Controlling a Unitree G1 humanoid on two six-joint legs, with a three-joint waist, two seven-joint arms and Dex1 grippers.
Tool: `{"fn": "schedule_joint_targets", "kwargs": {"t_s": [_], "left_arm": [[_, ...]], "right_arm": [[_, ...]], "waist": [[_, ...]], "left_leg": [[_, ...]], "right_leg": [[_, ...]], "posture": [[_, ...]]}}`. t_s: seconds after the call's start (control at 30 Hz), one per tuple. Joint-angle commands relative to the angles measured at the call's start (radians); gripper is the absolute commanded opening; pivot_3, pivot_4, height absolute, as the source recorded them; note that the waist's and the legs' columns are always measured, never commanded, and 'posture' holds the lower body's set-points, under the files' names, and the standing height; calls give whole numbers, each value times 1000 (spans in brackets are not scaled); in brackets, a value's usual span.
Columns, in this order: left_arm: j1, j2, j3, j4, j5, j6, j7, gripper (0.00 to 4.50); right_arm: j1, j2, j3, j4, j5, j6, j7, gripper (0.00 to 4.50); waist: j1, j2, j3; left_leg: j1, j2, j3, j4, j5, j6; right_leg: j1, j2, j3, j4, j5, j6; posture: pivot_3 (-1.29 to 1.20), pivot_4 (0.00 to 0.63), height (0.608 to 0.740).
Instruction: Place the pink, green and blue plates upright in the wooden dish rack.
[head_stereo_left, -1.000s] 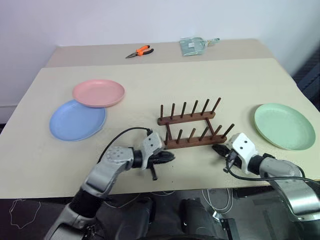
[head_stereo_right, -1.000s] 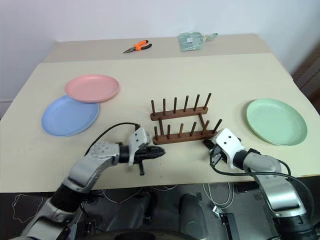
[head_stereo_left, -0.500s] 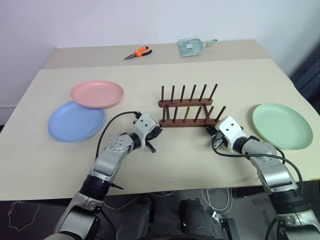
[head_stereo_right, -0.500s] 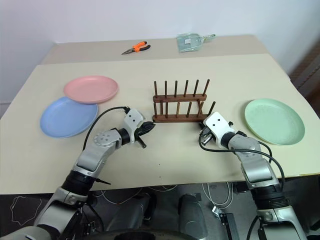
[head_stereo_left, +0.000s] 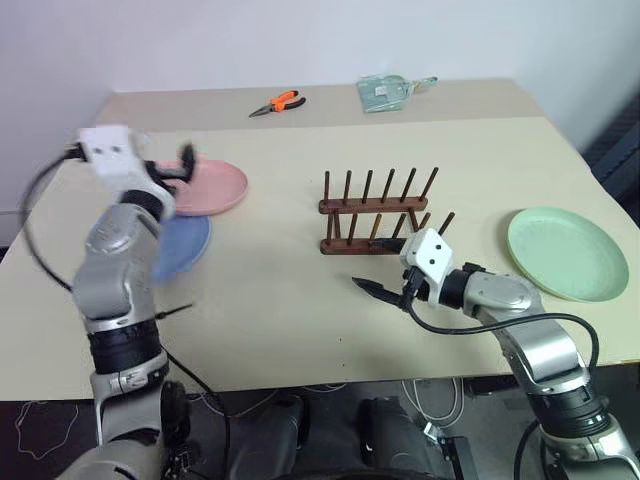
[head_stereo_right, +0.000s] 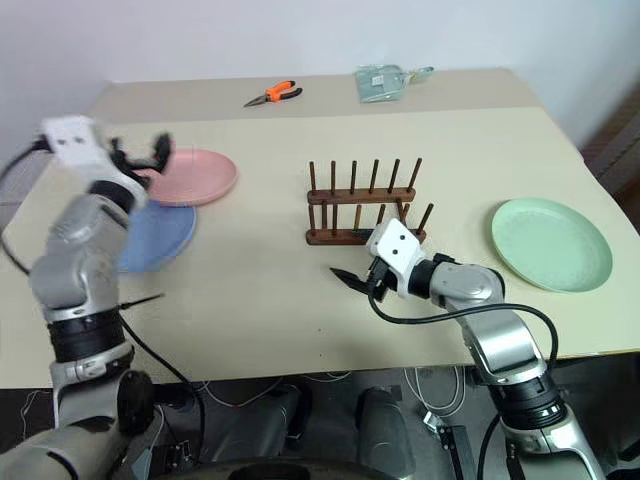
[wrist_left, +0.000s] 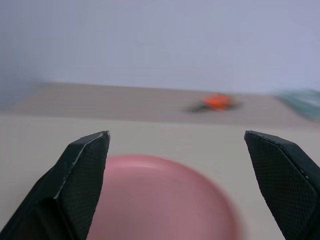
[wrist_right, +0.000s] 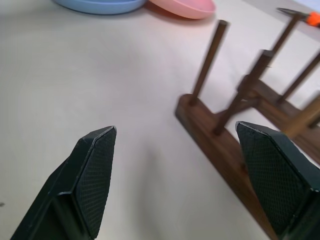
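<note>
The pink plate (head_stereo_left: 218, 186) lies flat at the table's left, overlapping the blue plate (head_stereo_left: 192, 242), which my left arm partly hides. My left gripper (head_stereo_left: 170, 165) hangs open above the pink plate's (wrist_left: 165, 200) near-left edge, holding nothing. The wooden dish rack (head_stereo_left: 378, 214) stands empty at mid-table. My right gripper (head_stereo_left: 378, 292) is open and empty just in front of the rack (wrist_right: 225, 145), pointing left, low over the table. The green plate (head_stereo_left: 567, 252) lies flat at the right.
Orange pliers (head_stereo_left: 280, 102) and a clear packet (head_stereo_left: 386, 92) lie on the far strip of the table (head_stereo_left: 300, 300). Cables trail from both wrists.
My left arm swung up and left from the rack's front to the pink plate and opened. My right gripper moved left along the rack's front and opened. The rack slid back and squared up.
</note>
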Motion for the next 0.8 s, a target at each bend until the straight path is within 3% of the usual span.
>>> {"fn": "schedule_joint_targets", "kwargs": {"t_s": [0.03,0.23,0.4,0.5,0.73,0.8], "left_arm": [[-29,-47,133,-12,-72,115,126,4435],[-67,-104,224,12,-253,279,122,4435],[-136,-121,304,168,-339,267,153,4435],[-187,-118,361,283,-366,228,212,3634],[-229,-105,342,373,-414,177,209,33],[-222,-98,294,340,-411,160,167,0]], "right_arm": [[-29,8,5,-3,7,-17,11,3875],[-49,15,12,1,16,-20,21,3875],[-41,20,4,-18,18,-17,10,3875],[-34,22,-17,-34,19,-18,-11,3875],[-34,0,-74,-66,34,6,-31,3875],[-45,-26,-102,-95,60,39,-15,4409]], "waist": [[1,-1,0],[3,-6,2],[-1,-6,1],[-1,-6,2],[2,-8,2],[1,-8,2]], "left_leg": [[0,0,0,0,0,0],[0,-1,-3,3,0,-1],[0,-1,-3,2,0,-1],[0,0,-3,2,0,-1],[0,-1,-3,2,0,-1],[0,-1,-3,2,0,-1]], "right_leg": [[0,0,0,0,0,0],[2,1,-1,0,0,0],[1,1,-1,1,0,0],[1,1,-1,1,0,0],[2,1,-1,0,0,0],[1,1,-1,0,0,0]], "posture": [[0,150,729],[0,150,729],[0,150,729],[0,150,729],[0,150,729],[0,150,729]]}}
